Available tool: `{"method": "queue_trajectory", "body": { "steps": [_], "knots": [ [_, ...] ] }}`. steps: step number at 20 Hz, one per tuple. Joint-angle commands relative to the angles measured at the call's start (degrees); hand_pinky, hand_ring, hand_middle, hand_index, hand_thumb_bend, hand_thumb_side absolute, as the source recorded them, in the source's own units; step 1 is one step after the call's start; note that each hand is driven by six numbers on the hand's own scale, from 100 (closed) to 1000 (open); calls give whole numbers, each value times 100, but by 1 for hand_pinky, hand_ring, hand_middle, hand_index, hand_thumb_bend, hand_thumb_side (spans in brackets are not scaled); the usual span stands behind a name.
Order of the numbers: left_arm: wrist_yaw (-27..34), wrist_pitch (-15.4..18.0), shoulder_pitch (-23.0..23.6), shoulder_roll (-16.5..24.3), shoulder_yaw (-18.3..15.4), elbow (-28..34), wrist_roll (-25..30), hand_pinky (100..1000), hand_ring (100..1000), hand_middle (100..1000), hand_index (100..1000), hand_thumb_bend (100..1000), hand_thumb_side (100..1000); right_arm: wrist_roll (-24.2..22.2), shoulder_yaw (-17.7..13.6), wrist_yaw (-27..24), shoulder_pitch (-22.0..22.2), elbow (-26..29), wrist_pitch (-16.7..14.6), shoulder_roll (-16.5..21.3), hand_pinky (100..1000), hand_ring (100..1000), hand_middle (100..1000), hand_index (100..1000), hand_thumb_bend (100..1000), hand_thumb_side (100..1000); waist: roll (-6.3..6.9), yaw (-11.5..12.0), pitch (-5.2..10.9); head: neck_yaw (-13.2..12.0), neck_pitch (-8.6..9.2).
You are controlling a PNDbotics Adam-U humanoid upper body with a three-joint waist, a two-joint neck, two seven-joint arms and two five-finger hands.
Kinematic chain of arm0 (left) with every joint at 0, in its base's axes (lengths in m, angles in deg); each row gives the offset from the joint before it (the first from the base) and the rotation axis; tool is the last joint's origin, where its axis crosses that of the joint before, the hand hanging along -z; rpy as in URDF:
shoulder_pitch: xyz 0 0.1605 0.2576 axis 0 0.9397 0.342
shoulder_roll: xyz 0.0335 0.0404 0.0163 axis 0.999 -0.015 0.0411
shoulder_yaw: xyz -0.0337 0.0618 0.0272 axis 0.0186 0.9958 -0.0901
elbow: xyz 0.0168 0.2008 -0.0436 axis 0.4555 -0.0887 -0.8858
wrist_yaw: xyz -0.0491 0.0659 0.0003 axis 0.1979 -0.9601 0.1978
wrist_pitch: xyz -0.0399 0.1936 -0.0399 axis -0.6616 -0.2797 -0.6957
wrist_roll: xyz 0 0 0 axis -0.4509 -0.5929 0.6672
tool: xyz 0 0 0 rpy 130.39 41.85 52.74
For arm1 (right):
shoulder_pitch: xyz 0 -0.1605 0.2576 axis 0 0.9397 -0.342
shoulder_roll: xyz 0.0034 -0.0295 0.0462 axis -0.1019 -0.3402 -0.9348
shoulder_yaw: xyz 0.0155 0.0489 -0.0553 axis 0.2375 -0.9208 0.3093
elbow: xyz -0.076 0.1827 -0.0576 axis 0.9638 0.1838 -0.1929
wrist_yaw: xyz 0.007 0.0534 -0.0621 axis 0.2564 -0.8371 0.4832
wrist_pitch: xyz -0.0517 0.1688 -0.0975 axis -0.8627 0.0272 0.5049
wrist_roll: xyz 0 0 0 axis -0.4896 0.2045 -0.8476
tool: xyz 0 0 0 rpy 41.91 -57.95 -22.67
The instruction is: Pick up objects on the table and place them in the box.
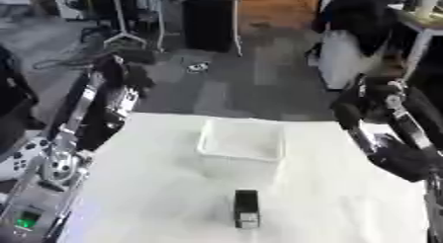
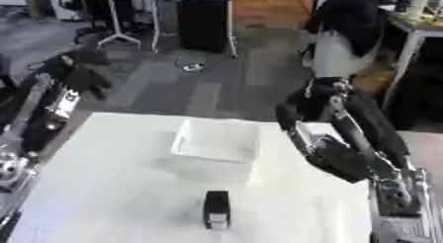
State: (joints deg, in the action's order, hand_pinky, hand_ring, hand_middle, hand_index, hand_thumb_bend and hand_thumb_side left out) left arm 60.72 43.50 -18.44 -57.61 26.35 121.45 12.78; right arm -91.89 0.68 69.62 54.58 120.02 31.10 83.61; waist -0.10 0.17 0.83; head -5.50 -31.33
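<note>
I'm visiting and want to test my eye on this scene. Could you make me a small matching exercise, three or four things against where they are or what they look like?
Things:
1. box
2. small black object
3. left hand
4. right hand

Descriptions:
A. raised beyond the table's far left corner
B. white, open-topped, in the middle of the table
C. dark, raised at the table's right side, beside the box
D. on the white table, nearer the robot than the box

Pairs: 1-B, 2-D, 3-A, 4-C
</note>
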Motion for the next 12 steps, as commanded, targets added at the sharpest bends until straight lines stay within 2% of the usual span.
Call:
{"method": "queue_trajectory", "body": {
  "steps": [1, 10, 12],
  "knots": [
    [-12, 9, -62, 140, -74, 67, 7, 438, 566, 697, 805, 134, 894, 18, 3, 53, -103, 143, 1, -12, 405, 418, 436, 608, 344, 1000, 28, -1, 59, 56, 63],
    [-18, 8, -61, 143, -70, 68, 11, 439, 566, 698, 805, 134, 895, 29, 17, 71, -104, 138, -7, -11, 407, 419, 437, 608, 345, 1000, 27, 3, 59, 59, 19],
    [-41, 6, -56, 150, -60, 60, 43, 445, 572, 712, 817, 145, 924, 27, 3, 71, -100, 146, -3, -21, 408, 419, 437, 609, 343, 1000, 28, -1, 59, 102, -22]
  ]
}}
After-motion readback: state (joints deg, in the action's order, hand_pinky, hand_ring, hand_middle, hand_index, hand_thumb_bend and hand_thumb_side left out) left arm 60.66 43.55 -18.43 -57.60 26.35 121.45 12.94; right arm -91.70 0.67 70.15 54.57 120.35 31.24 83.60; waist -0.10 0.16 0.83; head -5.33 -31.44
